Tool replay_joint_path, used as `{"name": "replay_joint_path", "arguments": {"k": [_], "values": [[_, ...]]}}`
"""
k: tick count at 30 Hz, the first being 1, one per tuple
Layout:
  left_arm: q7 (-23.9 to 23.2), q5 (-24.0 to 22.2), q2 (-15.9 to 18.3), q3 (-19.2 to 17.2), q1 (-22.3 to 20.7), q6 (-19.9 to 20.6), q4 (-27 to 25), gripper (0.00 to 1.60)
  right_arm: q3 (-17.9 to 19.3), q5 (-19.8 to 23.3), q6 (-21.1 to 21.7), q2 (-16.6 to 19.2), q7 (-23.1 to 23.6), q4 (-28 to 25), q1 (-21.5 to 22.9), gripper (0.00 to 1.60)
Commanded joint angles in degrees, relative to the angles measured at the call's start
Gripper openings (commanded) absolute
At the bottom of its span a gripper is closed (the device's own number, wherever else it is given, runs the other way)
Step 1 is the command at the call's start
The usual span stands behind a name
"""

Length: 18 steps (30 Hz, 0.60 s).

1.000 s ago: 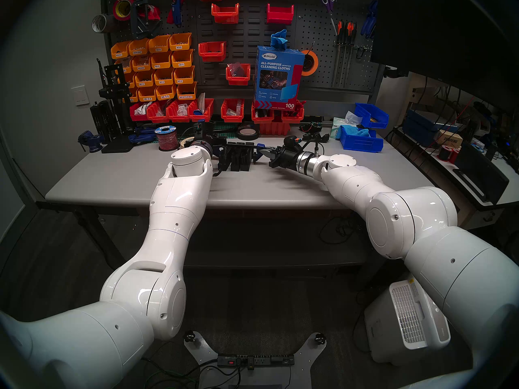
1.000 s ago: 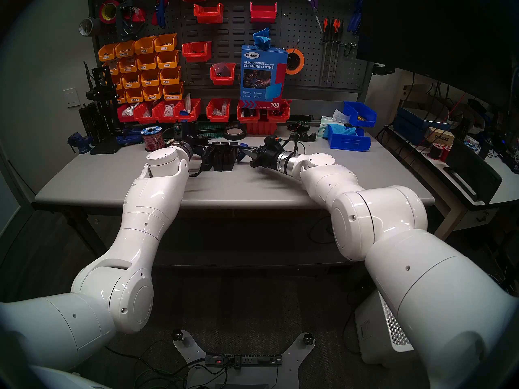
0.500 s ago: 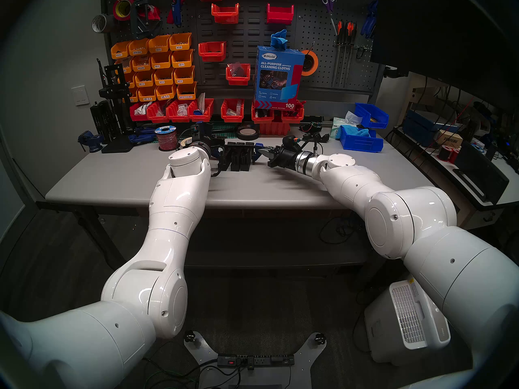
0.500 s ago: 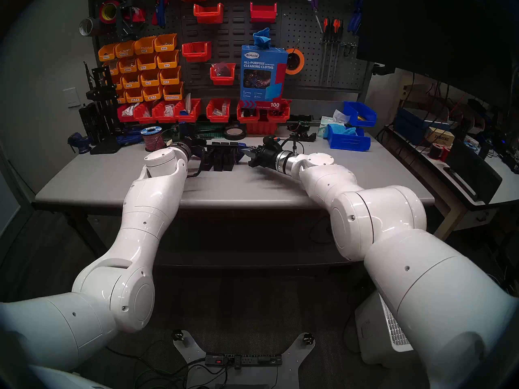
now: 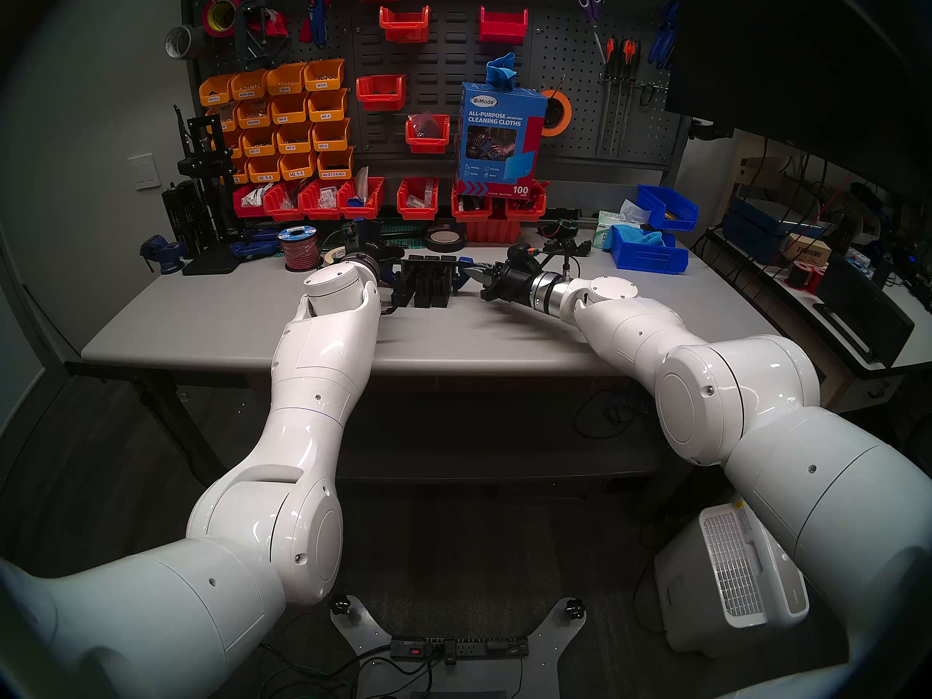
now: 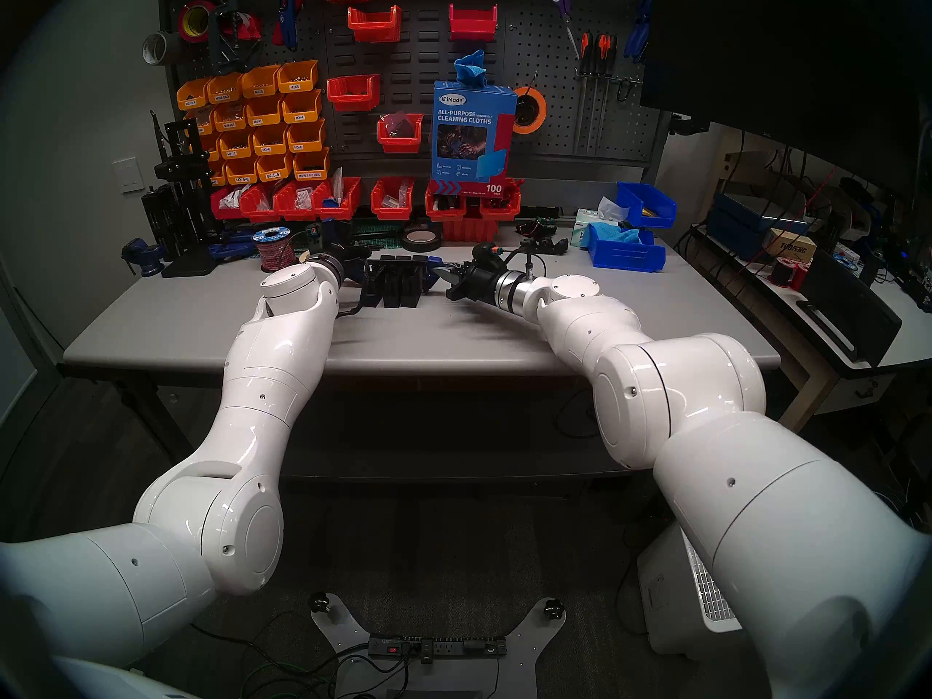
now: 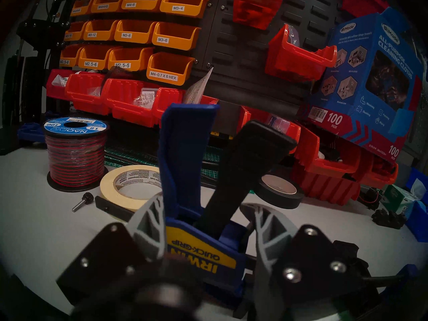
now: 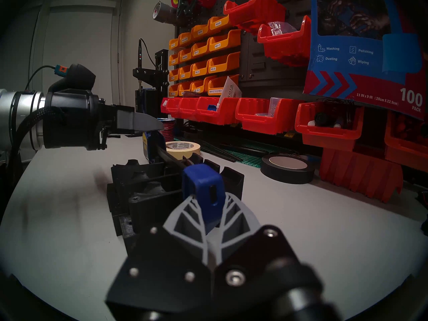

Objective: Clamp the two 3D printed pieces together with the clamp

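Note:
The blue clamp with the yellow IRWIN label lies across the two black 3D printed pieces, its thin black bar running over their tops. The pieces stand side by side on the grey table, between the clamp's blue jaws. My left gripper is shut on the clamp's blue handle and black trigger at the left end. My right gripper is shut on the small blue jaw at the bar's right end. In the head view the left gripper points to the back and the right gripper points left toward the pieces.
A black tape roll, a masking tape roll and a red wire spool sit just behind the pieces. Red bins line the back, blue bins stand at the right, and a small vise at the far left.
The right gripper and the clamp with the pieces have barely moved. The left arm's elbow has swung a little to the right. Both grips are unchanged.

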Motion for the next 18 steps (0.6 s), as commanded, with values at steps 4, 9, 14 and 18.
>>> {"name": "replay_joint_path", "arguments": {"k": [4,9,14,18], "values": [[-0.1,-0.6,-1.9,0.7,-3.6,-1.0,-1.9,0.00,0.1,0.0,-0.2,0.0,-0.3,-1.4,2.0,0.00],[0.2,-0.8,-2.0,0.7,-3.6,-1.1,-1.8,0.00,-0.2,-0.3,0.0,0.1,0.2,-1.4,2.0,0.00],[0.5,-1.0,-2.0,0.7,-3.7,-1.2,-1.8,0.00,-0.3,-0.4,0.4,0.1,0.3,-1.4,2.0,0.00],[0.7,-1.1,-2.0,0.8,-3.7,-1.2,-1.8,0.00,-0.3,-0.4,0.4,0.1,0.5,-1.4,2.0,0.00]]}}
